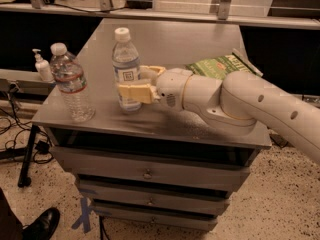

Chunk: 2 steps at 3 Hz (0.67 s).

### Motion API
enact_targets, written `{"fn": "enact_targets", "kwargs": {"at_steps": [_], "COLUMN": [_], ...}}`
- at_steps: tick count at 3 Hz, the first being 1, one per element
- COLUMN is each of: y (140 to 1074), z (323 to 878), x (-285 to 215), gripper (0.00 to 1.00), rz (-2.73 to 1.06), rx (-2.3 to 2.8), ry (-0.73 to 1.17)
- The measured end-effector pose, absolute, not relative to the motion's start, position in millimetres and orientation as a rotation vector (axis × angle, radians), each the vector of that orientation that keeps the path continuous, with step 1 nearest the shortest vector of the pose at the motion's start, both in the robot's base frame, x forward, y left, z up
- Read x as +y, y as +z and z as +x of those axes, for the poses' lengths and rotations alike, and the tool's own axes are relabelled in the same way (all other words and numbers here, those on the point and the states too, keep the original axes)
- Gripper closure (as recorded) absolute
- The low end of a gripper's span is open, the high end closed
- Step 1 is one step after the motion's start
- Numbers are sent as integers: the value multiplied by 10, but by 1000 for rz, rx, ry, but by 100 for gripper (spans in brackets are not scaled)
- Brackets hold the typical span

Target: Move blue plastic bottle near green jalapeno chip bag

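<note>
gripper (136, 86): closed around bottle (125, 64), low down | done: grasp made, bottle upright | left: carry it across, set beside chip bag (218, 66)

On counter (165, 39), centre-left of frame: blue plastic bottle (126, 69) upright, hand (132, 83) around it. Right: green jalapeno chip bag (220, 66); left: ribbed bottle (72, 86).

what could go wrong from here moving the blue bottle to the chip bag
1. The end effector clamps the blue plastic bottle low on its body; the tall bottle may tilt or tip when set down.
2. The arm covers part of the green jalapeno chip bag near the table's right edge; a sweep could push the bag off.
</note>
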<state>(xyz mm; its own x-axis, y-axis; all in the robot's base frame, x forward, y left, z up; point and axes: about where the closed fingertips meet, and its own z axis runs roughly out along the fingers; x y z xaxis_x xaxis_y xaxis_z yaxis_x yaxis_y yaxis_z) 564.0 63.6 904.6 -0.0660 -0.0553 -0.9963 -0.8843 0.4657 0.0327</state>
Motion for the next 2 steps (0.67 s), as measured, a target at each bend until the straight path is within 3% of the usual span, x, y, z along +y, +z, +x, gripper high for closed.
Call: {"fn": "enact_targets", "kwargs": {"at_steps": [2], "y": [9529], "z": [5466], "x": [-84], "gripper": [100], "rz": [-804], "rx": [1489], "ry": [653]}}
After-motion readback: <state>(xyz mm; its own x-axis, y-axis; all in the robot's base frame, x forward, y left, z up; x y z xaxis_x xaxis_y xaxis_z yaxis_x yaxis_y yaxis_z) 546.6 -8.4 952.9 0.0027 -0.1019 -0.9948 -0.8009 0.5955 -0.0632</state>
